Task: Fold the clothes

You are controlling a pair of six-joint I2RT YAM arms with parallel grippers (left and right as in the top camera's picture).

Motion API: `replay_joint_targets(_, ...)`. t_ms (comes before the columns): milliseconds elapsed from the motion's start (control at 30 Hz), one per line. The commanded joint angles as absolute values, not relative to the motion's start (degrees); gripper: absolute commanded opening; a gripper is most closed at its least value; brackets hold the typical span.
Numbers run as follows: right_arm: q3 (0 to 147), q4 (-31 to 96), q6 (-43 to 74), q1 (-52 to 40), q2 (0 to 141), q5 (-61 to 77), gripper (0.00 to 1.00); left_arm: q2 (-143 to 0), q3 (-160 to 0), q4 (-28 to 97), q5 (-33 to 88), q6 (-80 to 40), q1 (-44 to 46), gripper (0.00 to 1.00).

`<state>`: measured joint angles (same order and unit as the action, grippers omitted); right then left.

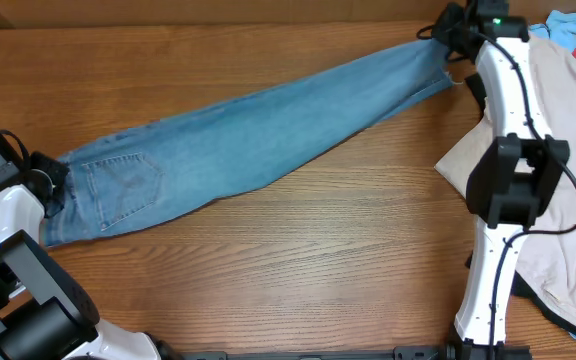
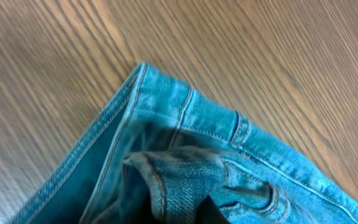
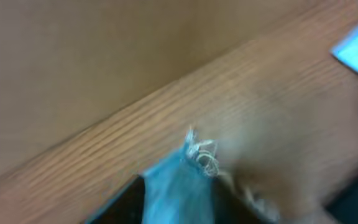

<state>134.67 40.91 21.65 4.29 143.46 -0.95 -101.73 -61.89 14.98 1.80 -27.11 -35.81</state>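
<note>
The jeans lie stretched long across the counter, waist at the left edge, hems up at the far right corner. The left gripper is clenched on the waistband, and the right gripper is opening at the frayed hem. To fold well, I'd carry one end over to the other, low and level, edges matched. Overhead gives the full stretch; only the wrist views show denim bunching between each gripper's fingers, and the right one is blurred.

Brown wood-grain table fills the view, plain tan board runs along its far edge, lighting soft and even.
</note>
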Motion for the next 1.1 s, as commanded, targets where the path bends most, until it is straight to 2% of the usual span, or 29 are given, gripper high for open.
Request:
replay_joint_targets(0,135.33,39.53,17.69,4.29,147.37,1.17,0.47,-100.62,-63.07,14.72,-1.74,-27.49,-36.53,0.24)
replay_joint_targets(67,135.37,41.12,17.69,4.58,147.35,1.15,0.51,-100.62,-63.07,14.92,-1.67,-27.46,-36.56,0.3)
replay_joint_targets(167,135.5,44.95,17.76,6.2,146.26,0.99,0.58,-100.6,-63.11,14.76,-1.65,-26.94,-36.56,0.34)
replay_joint_targets(367,135.48,53.76,17.56,10.22,144.75,1.65,0.59,-99.57,-65.82,16.45,-1.28,-20.03,-36.56,0.38)
replay_joint_targets(500,135.17,54.98,14.5,11.68,144.81,8.69,0.58,-97.06,-68.36,20.38,0.3,-19.27,-36.53,0.4)
replay_joint_targets(533,135.11,54.81,14.02,11.7,144.81,9.43,0.58,-96.47,-68.62,21.02,1.5,-19.27,-36.45,0.44)
replay_joint_targets(567,135.06,54.7,13.45,11.7,144.81,9.63,0.58,-95.83,-68.66,21.41,3.01,-19.25,-36.32,0.54)
replay_joint_targets(600,135.06,54.57,13.37,11.7,144.81,9.54,0.58,-95.44,-68.66,22.13,4.21,-19.27,-36.21,0.56)
replay_joint_targets(867,133.29,52.58,11.73,9.98,145.1,10.07,0.6,-95.94,-68.62,31.97,7.05,-19.16,-33.32,0.58)
replay_joint_targets(1067,130.21,48.71,11.68,9.17,145.21,14.72,0.62,-98.19,-67.92,36.18,3.09,-18.63,-31.22,0.58)
